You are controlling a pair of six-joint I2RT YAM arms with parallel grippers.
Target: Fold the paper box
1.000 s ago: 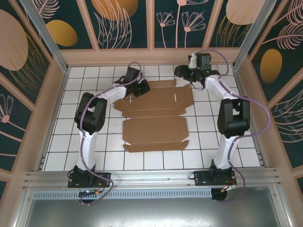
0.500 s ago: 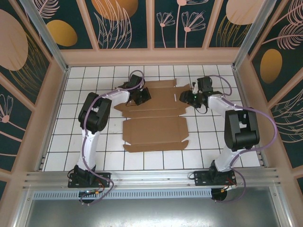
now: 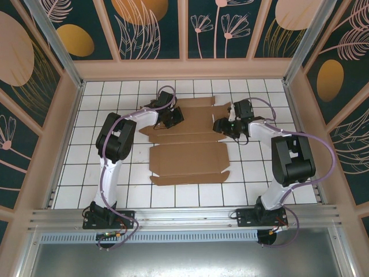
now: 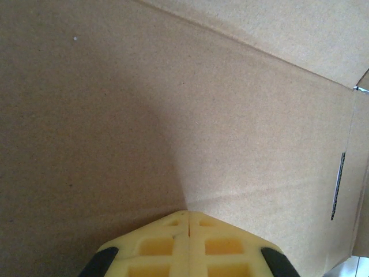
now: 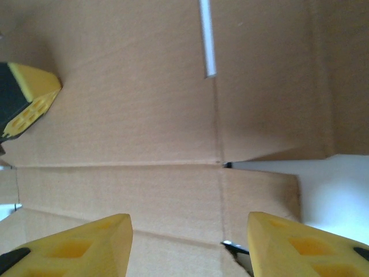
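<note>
Over the paper box: left tool pinched together, right tool spread.

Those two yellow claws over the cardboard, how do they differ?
The left arm's fingers are shut together, close over the paper box; the right arm's fingers stand wide apart above it. The left pair is over the sheet's far-left part, the right pair at its right edge. Both pairs are yellow and grip nothing.

place: robot lab test cell | table: white tile grid | walls: dark panels painted with leaves, enclosing left, far, right edges | near edge: aluminium rail carrying two arm bases
</note>
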